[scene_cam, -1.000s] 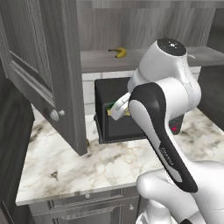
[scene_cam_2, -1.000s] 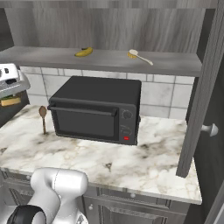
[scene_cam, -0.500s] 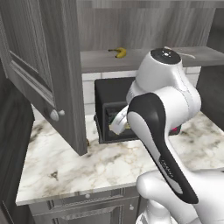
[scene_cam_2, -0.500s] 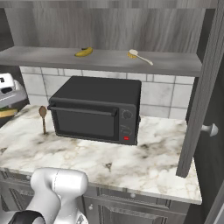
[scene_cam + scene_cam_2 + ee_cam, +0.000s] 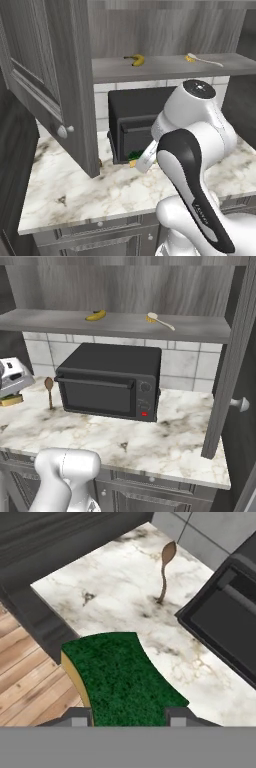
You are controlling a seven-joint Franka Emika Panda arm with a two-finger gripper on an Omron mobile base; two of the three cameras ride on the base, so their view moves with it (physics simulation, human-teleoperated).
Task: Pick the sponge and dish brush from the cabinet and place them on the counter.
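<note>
base views flank microwave (image 5: 110, 383), hand view downward

Even, soft rendered light, faint shadows, no glare, slightly coarse detail.

The claw (image 5: 11, 396) sat at the far left edge, a white-and-grey block with the sponge (image 5: 11, 400) directly under it, yellow layer and dark green top showing, just above the marble worktop (image 5: 165, 441). Whether the sponge touched the slab could not be told. Just to the claw's right a brown spoon (image 5: 49, 390) stood upright, and beyond that the black microwave (image 5: 111, 381). Higher and further right, on the cabinet (image 5: 235, 356) shelf, lay a banana (image 5: 95, 315) and, further still, the dish brush (image 5: 160, 320).
</note>
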